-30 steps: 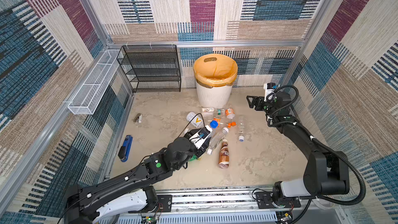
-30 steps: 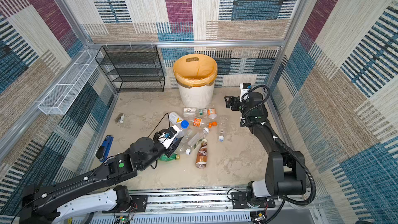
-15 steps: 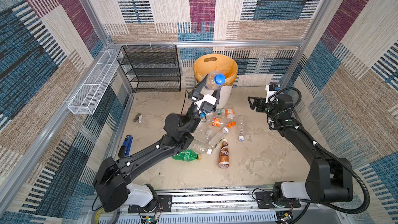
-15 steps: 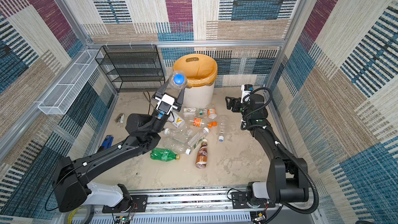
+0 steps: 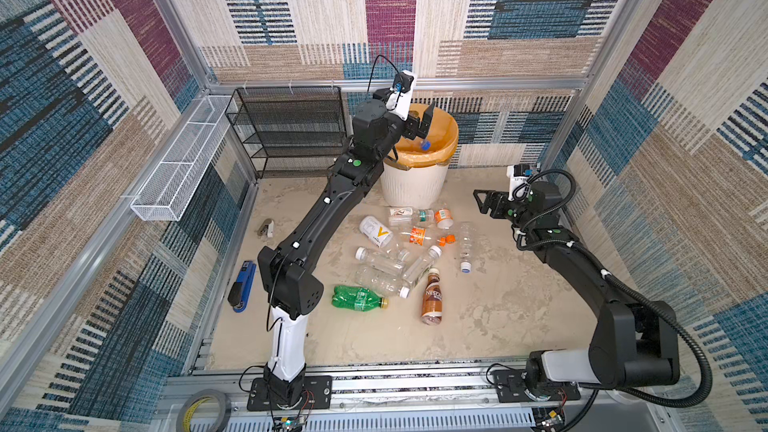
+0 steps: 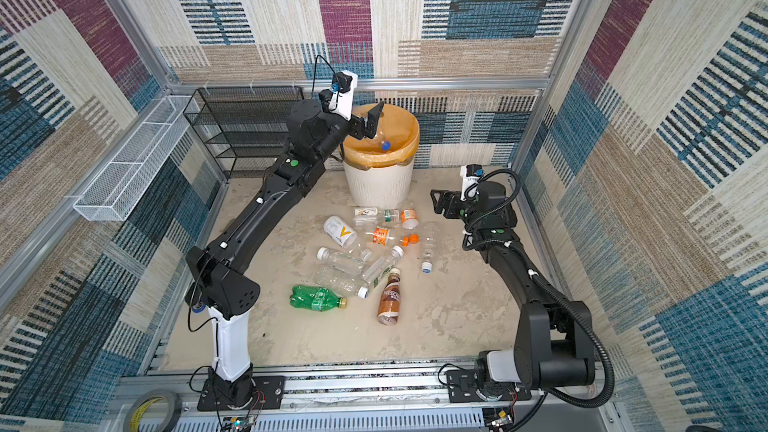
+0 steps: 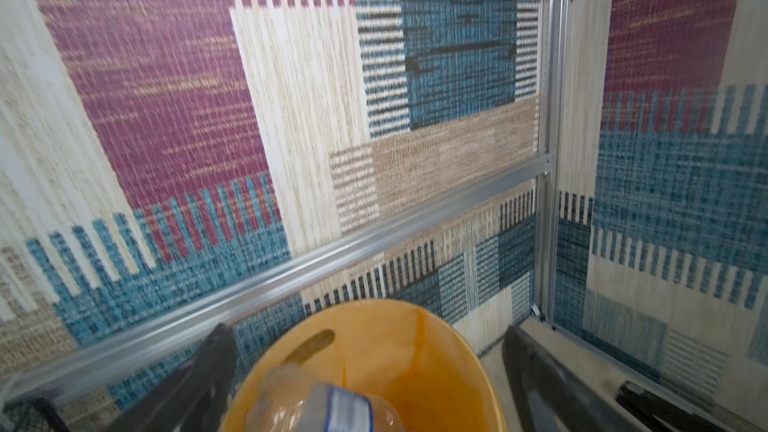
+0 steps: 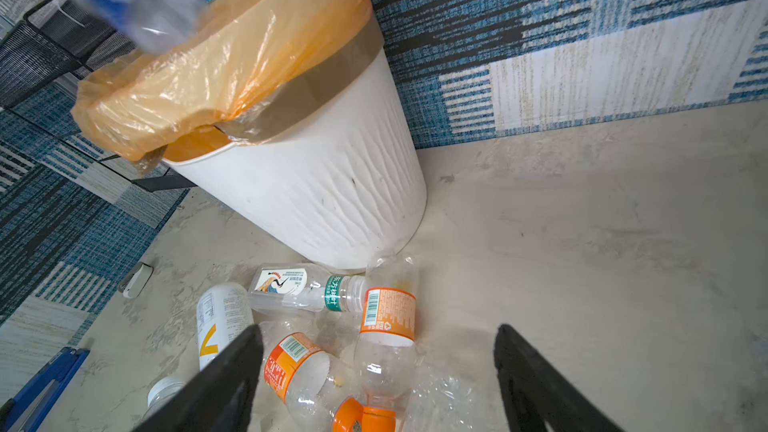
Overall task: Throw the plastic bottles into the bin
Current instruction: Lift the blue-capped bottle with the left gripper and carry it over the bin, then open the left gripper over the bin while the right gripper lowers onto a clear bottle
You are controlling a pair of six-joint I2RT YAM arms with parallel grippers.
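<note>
My left gripper hangs open over the bin, a white ribbed basket with an orange liner. A clear bottle with a blue cap is loose below the jaws, dropping into the liner. In the left wrist view that bottle lies blurred between the spread jaws of the left gripper. Several plastic bottles lie on the floor, among them a green one and a brown Nescafe one. My right gripper is open and empty above the orange-labelled bottles.
A black mesh rack stands left of the bin, and a white wire tray hangs on the left wall. A blue stapler and a small stapler lie by the left wall. A tape roll sits at the front.
My left arm has swung up from the floor pile to above the bin with the blue-capped bottle, then opened and let it go. The right arm has hardly moved.
</note>
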